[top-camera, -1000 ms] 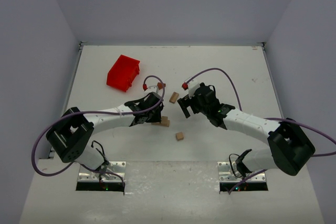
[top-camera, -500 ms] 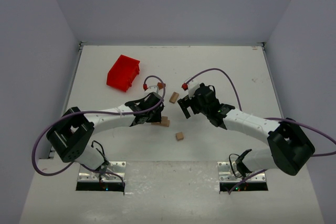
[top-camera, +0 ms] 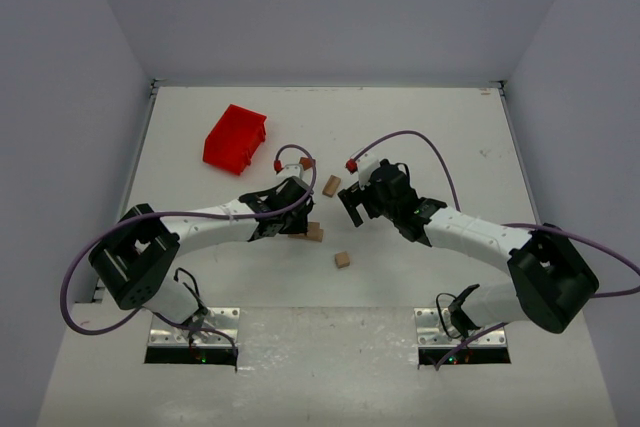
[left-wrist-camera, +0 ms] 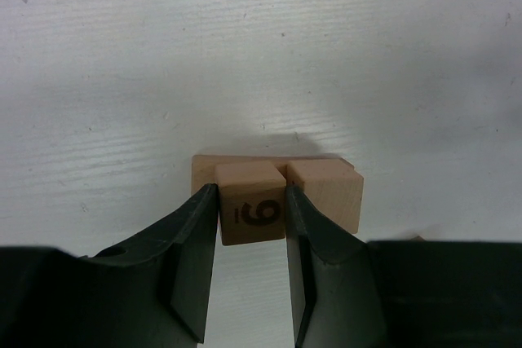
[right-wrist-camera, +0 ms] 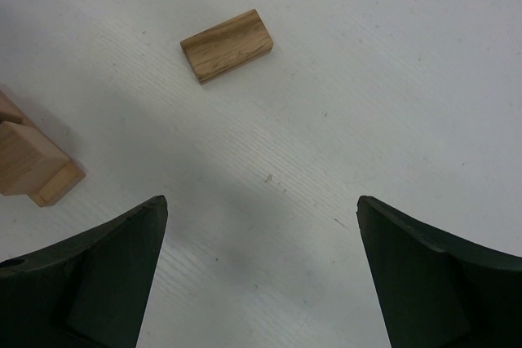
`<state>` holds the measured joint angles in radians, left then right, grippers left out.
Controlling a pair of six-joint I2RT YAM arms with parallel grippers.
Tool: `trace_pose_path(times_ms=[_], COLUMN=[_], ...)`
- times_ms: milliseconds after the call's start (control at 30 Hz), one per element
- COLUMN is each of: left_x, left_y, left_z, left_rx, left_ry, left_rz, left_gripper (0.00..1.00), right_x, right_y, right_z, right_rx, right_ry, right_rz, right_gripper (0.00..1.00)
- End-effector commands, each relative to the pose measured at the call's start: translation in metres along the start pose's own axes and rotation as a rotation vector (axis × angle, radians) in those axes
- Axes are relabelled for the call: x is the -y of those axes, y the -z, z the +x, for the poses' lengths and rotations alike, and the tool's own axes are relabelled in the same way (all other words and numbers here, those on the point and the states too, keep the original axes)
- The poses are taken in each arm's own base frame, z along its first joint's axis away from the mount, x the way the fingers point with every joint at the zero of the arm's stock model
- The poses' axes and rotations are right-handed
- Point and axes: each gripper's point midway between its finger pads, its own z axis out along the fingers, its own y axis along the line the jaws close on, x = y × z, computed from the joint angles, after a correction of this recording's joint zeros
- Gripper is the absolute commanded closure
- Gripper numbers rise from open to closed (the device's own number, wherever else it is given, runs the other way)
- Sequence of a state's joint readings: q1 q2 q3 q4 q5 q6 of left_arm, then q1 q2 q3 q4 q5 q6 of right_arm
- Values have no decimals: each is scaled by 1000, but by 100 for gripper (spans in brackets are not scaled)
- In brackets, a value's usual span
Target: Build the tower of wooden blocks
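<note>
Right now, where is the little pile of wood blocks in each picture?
Top external: the pile sits near the middle of the picture.
Left wrist: low centre, the left tool shut on its numbered cube.
Right wrist: left edge, partly cut off.
Shared landmark: the loose flat block, just beyond the pile in the top view, upper middle in the right wrist view.

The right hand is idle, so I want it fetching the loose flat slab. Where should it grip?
I'd come straight down and pinch the slab across its two long sides: it lies flat, nothing touching it, and that width fits the open right hand.
</note>
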<state>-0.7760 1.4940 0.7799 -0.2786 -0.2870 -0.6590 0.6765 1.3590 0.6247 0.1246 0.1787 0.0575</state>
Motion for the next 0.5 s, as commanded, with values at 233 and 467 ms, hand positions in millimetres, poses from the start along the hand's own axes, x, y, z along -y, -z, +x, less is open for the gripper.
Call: trace_pose_path(times_ms=[233, 467], left_x=[3, 3], left_y=[5, 3], left_z=[-4, -3], left_rx=[14, 8], left_ry=[-33, -38], left_rz=[-15, -20], left_gripper=[73, 71], right_x=[2, 1], right_y=[-2, -2], right_z=[-17, -18], right_rx=[41, 42], right_ry=[0, 1], right_rz=[2, -2], right_gripper=[1, 1])
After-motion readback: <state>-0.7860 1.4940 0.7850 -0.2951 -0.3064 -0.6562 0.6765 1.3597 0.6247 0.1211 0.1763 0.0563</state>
